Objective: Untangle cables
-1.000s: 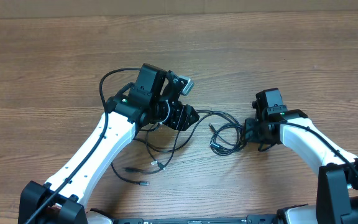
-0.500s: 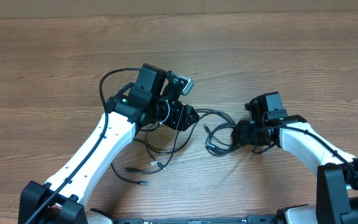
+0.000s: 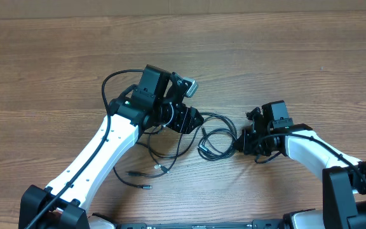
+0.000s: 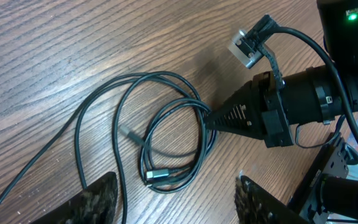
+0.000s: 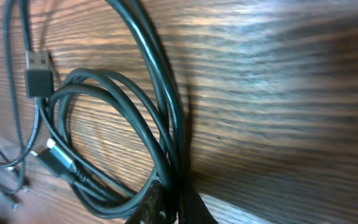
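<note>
The cables (image 3: 216,135) lie looped at the center of the wooden table (image 3: 56,57). The right gripper (image 4: 211,118) pinches their loops, its fingertips cut off at the bottom of the right wrist view. The left gripper (image 4: 178,194) is spread, with nothing between its 2 fingers. In the overhead view its arm hides some strands.

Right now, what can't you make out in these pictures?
Right wrist view: whether the right fingers pinch the coiled cable; the bottom edge cuts that off.
Left wrist view: left fingers' tips, blurred, cut by bottom edge.
Overhead: loose plugs, too small to identify.
</note>
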Motion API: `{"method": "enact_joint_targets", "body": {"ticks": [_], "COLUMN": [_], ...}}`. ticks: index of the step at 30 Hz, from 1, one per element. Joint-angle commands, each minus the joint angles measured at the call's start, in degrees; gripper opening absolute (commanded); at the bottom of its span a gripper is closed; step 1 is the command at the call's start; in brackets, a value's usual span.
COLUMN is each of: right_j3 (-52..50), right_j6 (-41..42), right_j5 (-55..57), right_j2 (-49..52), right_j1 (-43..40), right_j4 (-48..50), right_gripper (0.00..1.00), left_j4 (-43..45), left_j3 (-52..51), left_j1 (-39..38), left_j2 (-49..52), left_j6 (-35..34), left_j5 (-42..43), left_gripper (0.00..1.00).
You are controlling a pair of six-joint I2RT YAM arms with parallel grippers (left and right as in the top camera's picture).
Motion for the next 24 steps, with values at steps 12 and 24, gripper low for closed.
{"method": "enact_joint_targets", "body": {"ticks": [12,24], "right_j3": [0.5,3.9], "right_j6": [-8.5,-7.3], "right_j5": [-21.6,-33.3], "right_j2": [-1.4,-7.5], "right_j1": [-0.1,-0.1], "right_j4": [4.7,9.5], "right_gripper": [0.04,0.04], "left_j4": [-0.2,-4.2], "left_j3": [0.7,0.6], "left_j1": [-0.6,-1.9], "left_j2": [0.4,0.4], "left_j6": [0.1,0.3], "left_j5": [1.2,0.5], "left_gripper": [0.61,0.61]}}
